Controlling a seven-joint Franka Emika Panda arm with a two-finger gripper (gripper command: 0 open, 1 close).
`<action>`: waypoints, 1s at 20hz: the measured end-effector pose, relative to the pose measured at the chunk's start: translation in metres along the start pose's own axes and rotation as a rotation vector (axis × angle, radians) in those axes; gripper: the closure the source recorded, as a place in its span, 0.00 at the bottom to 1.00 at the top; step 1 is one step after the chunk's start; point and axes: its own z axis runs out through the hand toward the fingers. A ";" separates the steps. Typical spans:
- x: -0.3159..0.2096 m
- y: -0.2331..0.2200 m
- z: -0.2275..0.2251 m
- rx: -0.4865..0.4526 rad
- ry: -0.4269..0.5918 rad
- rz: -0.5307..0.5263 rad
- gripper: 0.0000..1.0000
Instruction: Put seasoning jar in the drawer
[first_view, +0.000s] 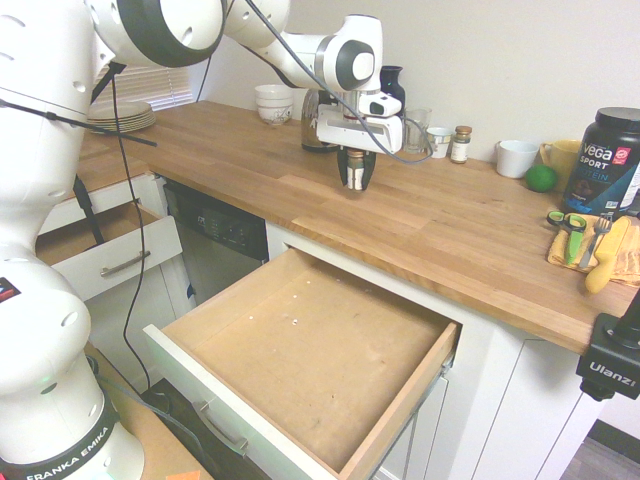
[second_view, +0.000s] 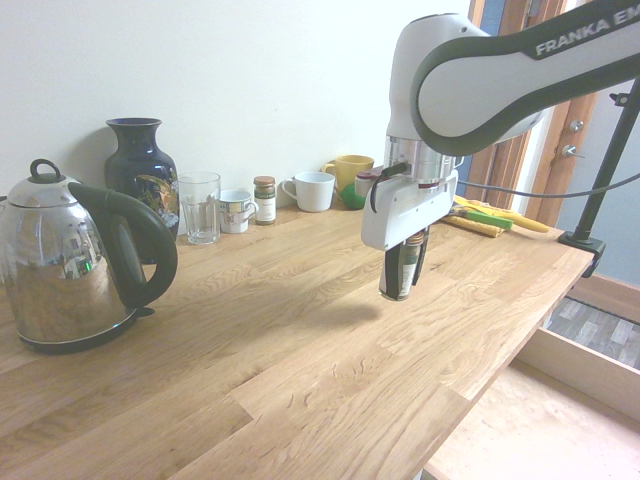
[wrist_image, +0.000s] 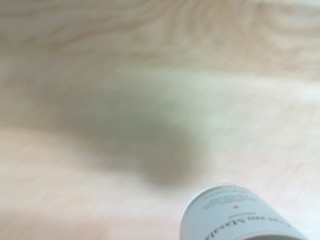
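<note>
Gripper (first_view: 356, 178) points straight down over the wooden counter (first_view: 420, 215), fingers clamped on the seasoning jar (second_view: 400, 272), which hangs clear of the wood with its shadow below. First exterior view shows the drawer (first_view: 300, 355): pulled wide open below the counter edge, bare light-brown wooden floor, nothing inside but a few pale specks; metal bar handle on its white front. The same view shows a smaller drawer (first_view: 105, 250) open further left, a stack of plates (first_view: 122, 114), a white bowl (first_view: 274, 103), a dark protein tub (first_view: 608, 160) and a lime (first_view: 541, 178). Second exterior view shows the steel kettle (second_view: 70, 275), a dark vase (second_view: 142, 165), an empty drinking glass (second_view: 200, 207), a small patterned cup (second_view: 236, 211), a second spice jar (second_view: 264, 200) with a brown lid standing by the wall, a white mug (second_view: 314, 190) and a yellow mug (second_view: 349, 172). Wrist view is blurred: only the held jar's pale label (wrist_image: 235, 215), with sideways print, over the wood grain.
</note>
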 end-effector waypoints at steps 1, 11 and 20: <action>-0.010 0.002 -0.003 0.005 0.003 0.004 1.00; -0.084 0.080 0.005 0.024 0.014 0.096 1.00; -0.150 0.178 0.027 0.033 0.018 0.161 1.00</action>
